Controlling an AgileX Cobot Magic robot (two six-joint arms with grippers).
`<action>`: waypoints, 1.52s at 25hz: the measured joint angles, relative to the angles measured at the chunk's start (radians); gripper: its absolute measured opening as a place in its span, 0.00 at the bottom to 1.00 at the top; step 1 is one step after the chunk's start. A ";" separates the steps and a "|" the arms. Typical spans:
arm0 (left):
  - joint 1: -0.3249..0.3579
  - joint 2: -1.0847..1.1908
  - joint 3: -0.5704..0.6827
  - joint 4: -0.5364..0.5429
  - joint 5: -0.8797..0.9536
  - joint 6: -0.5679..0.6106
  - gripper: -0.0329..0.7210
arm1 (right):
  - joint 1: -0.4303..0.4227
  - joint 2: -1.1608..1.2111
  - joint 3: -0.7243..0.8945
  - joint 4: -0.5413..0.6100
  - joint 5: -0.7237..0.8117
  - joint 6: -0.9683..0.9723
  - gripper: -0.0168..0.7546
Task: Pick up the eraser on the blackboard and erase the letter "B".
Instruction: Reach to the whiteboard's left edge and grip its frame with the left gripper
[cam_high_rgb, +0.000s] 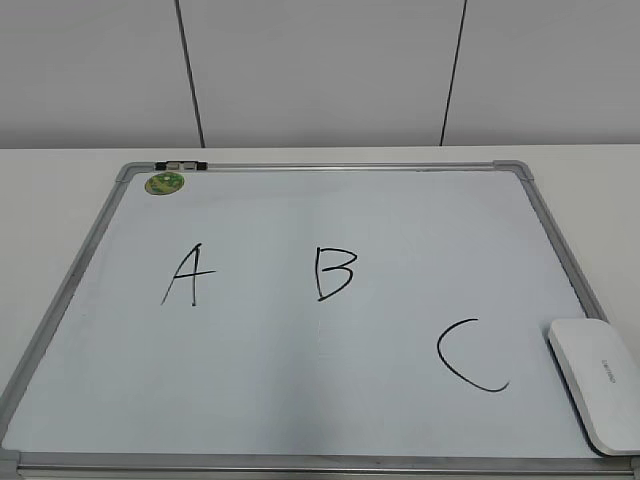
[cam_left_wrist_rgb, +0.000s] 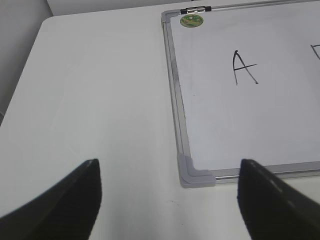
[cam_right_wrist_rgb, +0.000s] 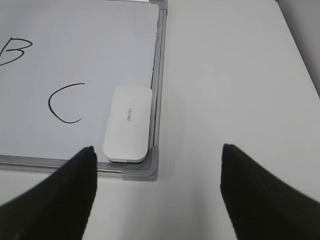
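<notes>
Left gripper (cam_left_wrist_rgb: 170, 200) hangs above the white table (cam_left_wrist_rgb: 100, 100), its two dark fingers (cam_left_wrist_rgb: 65, 210) spread wide apart at the bottom corners, nothing between them. Blackboard (cam_left_wrist_rgb: 250, 115) lies flat on the table, filling the upper right; its silver frame runs down the left side to a grey corner piece (cam_left_wrist_rgb: 196, 174) sitting between the fingers, slightly right of middle. Round green sticker (cam_left_wrist_rgb: 191, 20) at the top corner, a small black clip (cam_left_wrist_rgb: 195, 9) on the top rail just above it. Black letter "A" (cam_left_wrist_rgb: 243, 67) on the board. A black stroke (cam_left_wrist_rgb: 315, 50) is cut off at the right edge; can't tell which letter.
</notes>
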 joint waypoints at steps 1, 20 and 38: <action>0.000 0.000 0.000 0.000 0.000 0.000 0.87 | 0.000 0.000 0.000 0.000 0.000 0.000 0.79; 0.000 0.000 0.000 0.000 0.000 0.000 0.84 | 0.000 0.000 0.000 0.000 0.000 0.000 0.79; 0.000 0.230 -0.141 -0.008 0.008 0.000 0.84 | 0.000 0.000 0.000 0.000 0.000 0.000 0.79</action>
